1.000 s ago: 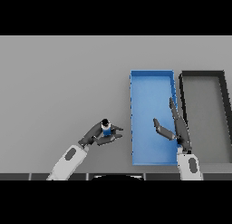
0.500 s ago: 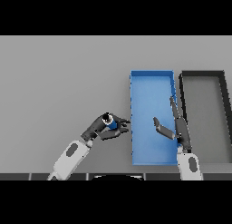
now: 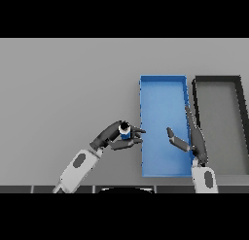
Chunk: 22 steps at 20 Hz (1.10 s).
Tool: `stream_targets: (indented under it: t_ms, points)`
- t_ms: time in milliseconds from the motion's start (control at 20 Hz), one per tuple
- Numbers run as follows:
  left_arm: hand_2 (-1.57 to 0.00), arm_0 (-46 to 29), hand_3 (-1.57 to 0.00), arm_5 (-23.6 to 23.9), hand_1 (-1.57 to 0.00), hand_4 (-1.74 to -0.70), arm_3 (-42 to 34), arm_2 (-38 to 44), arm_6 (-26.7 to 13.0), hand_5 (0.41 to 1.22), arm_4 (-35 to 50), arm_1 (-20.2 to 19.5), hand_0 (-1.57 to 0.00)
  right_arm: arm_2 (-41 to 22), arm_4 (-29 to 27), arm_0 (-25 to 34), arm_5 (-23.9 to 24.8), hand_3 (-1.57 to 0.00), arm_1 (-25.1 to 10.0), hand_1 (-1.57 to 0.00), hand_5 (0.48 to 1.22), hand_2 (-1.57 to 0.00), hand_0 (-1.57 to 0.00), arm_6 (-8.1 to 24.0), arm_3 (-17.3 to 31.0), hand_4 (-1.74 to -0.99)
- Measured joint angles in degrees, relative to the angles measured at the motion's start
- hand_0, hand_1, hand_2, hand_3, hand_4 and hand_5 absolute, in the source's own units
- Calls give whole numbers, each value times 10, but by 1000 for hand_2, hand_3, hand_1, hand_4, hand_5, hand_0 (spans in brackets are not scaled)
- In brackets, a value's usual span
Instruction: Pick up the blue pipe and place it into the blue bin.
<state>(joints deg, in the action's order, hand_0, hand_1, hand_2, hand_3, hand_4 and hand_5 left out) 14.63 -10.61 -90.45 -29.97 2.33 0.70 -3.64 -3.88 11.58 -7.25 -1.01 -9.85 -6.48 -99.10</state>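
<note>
The blue pipe (image 3: 125,132), a short blue piece with a dark top end, is held in my left hand (image 3: 115,137), whose fingers and thumb are curled round it. That hand sits just left of the blue bin (image 3: 163,87), with its fingertips reaching the bin's left wall. My right hand (image 3: 190,136) hovers over the bin's right side with straight fingers and the thumb spread, holding nothing.
A dark grey bin (image 3: 217,80) stands directly right of the blue bin, their long sides nearly touching. The grey table (image 3: 63,88) stretches away to the left and the back.
My left hand has carried the pipe to the right, from well left of the blue bin to its left wall. The right hand has barely shifted.
</note>
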Motion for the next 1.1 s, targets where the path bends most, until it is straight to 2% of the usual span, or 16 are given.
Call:
stream_targets:
  t_ms: [100,250,300,400,550,750,850,1000,1100]
  points:
    - [-1570,-7,-1570,-5,-1570,-1466,3,6,6,1220,-5,-1,-1570,-4,15,-18,12,1,0,1,643,1,1,4,-24,-1188]
    - [-1571,-6,-1571,-14,-1570,-1467,-2,13,12,1220,-9,2,-1570,-6,28,-37,21,1,-3,1,642,-20,1,12,-52,-1187]
    - [-1571,-15,-1571,-21,-1571,-1467,0,12,19,1221,-7,4,-1571,-2,18,-31,17,1,-7,-2,648,-41,1,12,-65,-1195]
    - [-1571,-11,-1571,-26,-1571,-1467,-1,15,12,1221,-12,8,-1571,1,-70,-29,-38,-1,-5,-22,624,-89,1,-6,-99,-1202]
    - [-1571,-18,-1571,-33,-1571,-1467,0,18,11,1221,-18,17,-1571,0,-182,2,-125,-1,-46,-23,600,-118,1,70,-132,-1224]
    - [-1571,-20,-1571,-42,-1571,-1467,-9,25,4,1221,-24,22,-1571,-21,-286,86,-182,0,-100,-9,560,-104,1,169,-184,-1255]
    - [-1571,-22,-1571,-43,-1571,-1467,-11,28,-2,1221,-32,26,-1571,-41,-290,126,-194,1,-113,-5,558,-90,1,206,-189,-1270]
    - [-1571,-22,-1571,-53,-1571,-1467,-12,37,1,1221,-38,25,-1571,-73,-286,192,-208,1,-121,-2,556,-53,1,245,-187,-1296]
    - [-1571,-15,-1571,-58,-1571,-1467,1,42,2,1221,-47,31,-1571,-101,-282,218,-218,1,-115,-1,559,-42,1,255,-194,-1302]
